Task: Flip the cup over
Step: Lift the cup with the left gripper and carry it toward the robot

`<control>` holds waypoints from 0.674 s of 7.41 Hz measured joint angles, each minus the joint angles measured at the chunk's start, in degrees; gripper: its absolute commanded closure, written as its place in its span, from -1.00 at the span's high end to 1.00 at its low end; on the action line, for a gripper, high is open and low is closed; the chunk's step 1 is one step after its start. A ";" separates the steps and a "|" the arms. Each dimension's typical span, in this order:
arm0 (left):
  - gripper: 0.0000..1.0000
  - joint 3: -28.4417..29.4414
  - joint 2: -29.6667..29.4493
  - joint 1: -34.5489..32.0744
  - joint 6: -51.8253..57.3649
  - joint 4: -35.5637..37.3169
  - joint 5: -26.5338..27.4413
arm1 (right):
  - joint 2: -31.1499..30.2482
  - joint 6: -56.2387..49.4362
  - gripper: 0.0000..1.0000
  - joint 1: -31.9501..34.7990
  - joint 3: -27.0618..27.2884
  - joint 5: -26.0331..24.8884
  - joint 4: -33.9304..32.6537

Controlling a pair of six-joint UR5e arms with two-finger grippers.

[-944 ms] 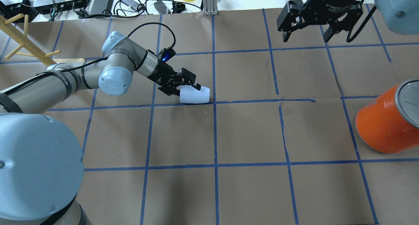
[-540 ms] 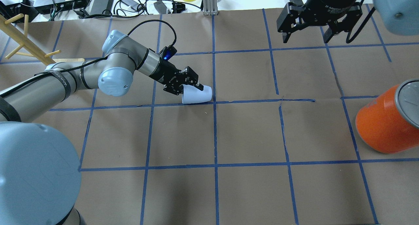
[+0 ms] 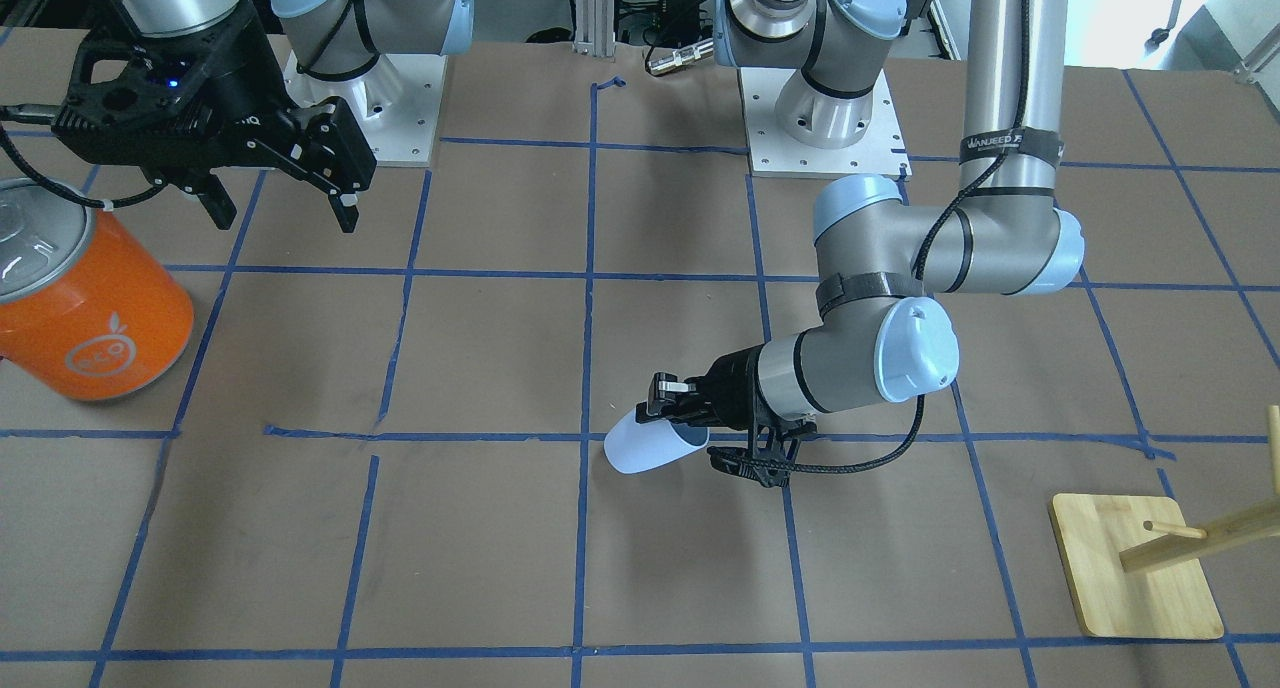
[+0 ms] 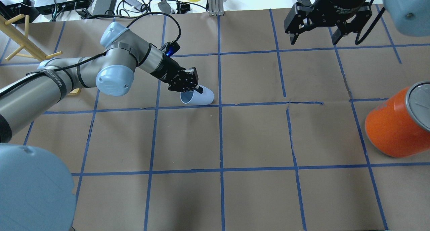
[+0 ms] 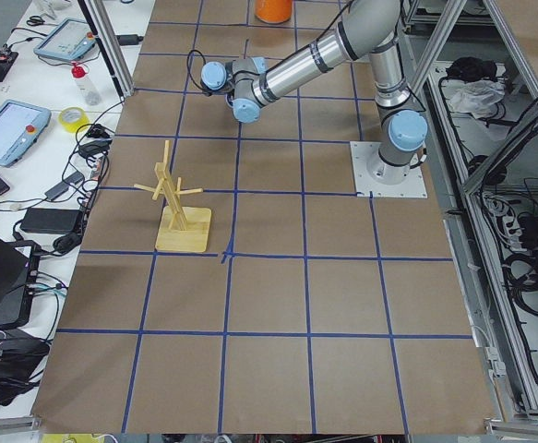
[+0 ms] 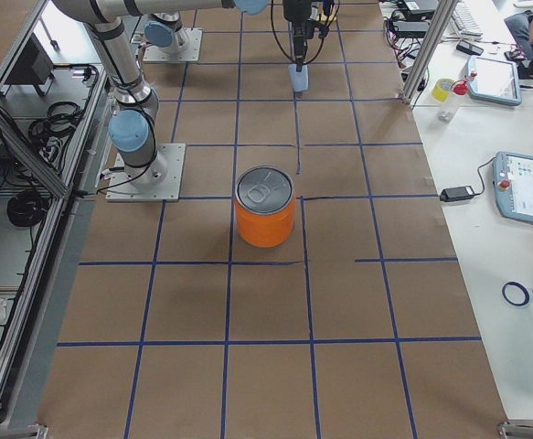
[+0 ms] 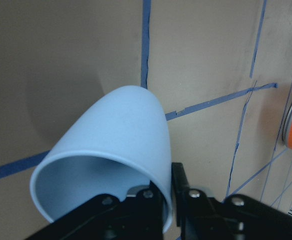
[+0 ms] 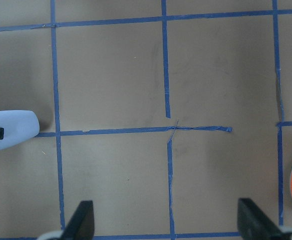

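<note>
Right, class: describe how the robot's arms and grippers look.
The left arm and right arm are silver tubes with pale blue joint caps. The left carries a black lettered strap and a looping black cable. The left gripper and right gripper are black, two-fingered; the right bears white lettering.

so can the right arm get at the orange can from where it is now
Probably yes. The right pincer hangs open with nothing standing between it and the orange can, and the left pincer, shut on the cup, is far off to the other side.
</note>
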 measured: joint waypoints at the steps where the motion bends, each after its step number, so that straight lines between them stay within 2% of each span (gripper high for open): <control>1: -1.00 1.36 1.35 -0.29 -2.43 -0.11 2.35 | -0.01 -0.01 1.00 0.00 0.00 0.00 0.00; 3: -1.00 3.82 4.24 -1.74 -6.28 -0.67 8.43 | 0.00 -0.03 1.00 0.00 0.00 0.00 0.01; 5: -1.00 5.11 6.50 -2.57 -7.57 -0.41 17.87 | 0.00 -0.14 1.00 0.00 -0.01 0.00 0.01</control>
